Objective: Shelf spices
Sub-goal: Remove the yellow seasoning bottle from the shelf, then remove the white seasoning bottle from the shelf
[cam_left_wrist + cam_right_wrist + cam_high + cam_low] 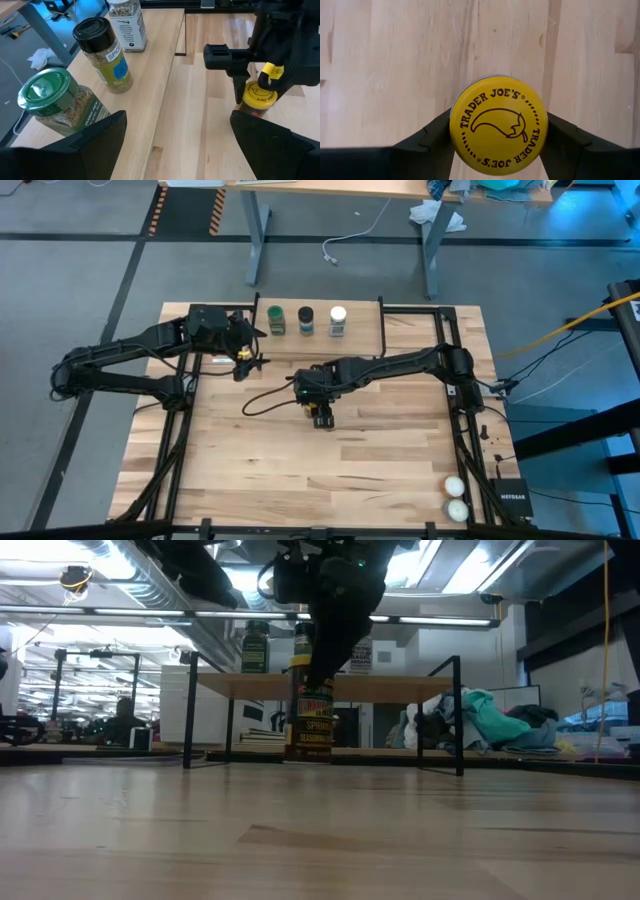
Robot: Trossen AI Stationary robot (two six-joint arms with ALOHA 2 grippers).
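While the right gripper clasps the yellow-lidded jar over bare table in the high view, the green, black and white jars stand in a row on the shelf beyond it; two whitish balls lie close together at the table's corner. From the low view, the amber jar hangs upright just above the tabletop before the shelf, between the jaws. Seen from the left wrist, the left gripper hovers spread and empty beside the shelved jars. From the right wrist, both fingers press the yellow lid's sides.
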